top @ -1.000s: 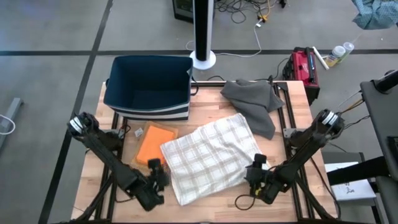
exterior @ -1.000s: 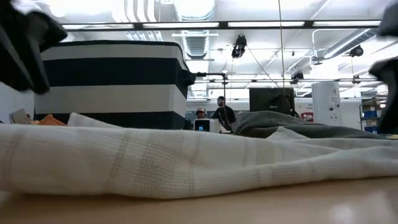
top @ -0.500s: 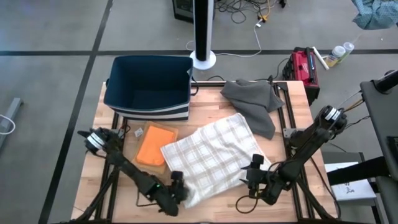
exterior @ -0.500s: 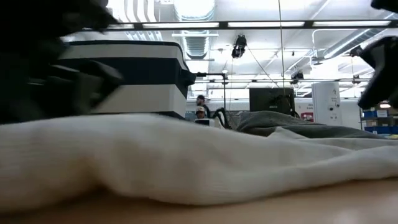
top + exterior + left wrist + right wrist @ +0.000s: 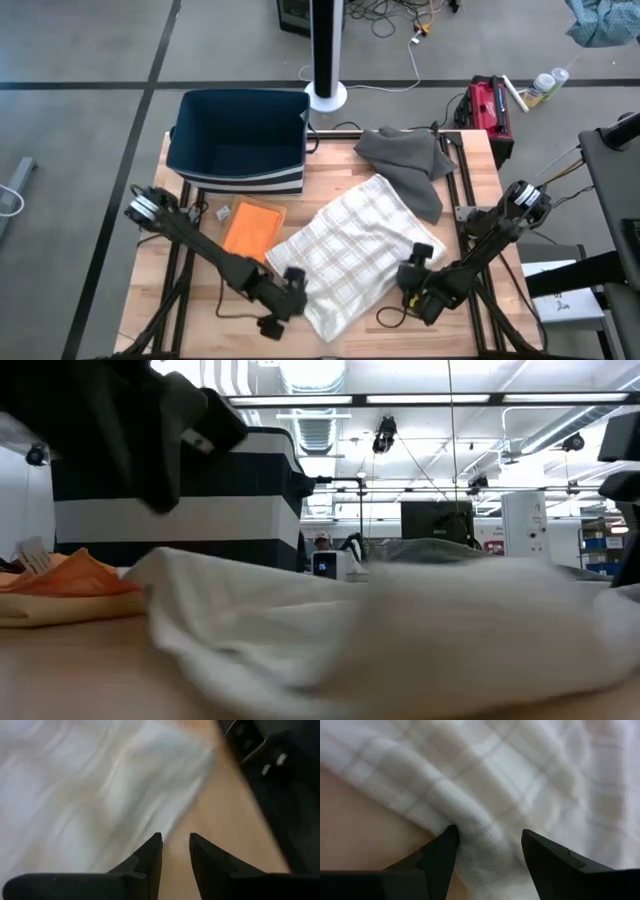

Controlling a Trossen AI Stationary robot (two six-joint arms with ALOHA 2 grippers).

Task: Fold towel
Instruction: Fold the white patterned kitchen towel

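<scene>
White checked towel (image 5: 352,252); orange cloth (image 5: 250,230); grey cloth (image 5: 408,160); navy striped bin (image 5: 240,140).

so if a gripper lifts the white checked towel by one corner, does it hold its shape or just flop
Most likely it flops: the white checked towel already lies rumpled, with soft folds on the table. It probably drags and bunches rather than slides as a sheet. It looks thin, so likely light.

Waffle-weave cloth towel (image 5: 356,255) (matt, checked), pale wood table (image 5: 470,170), possibly fabric bin (image 5: 238,140)
</scene>
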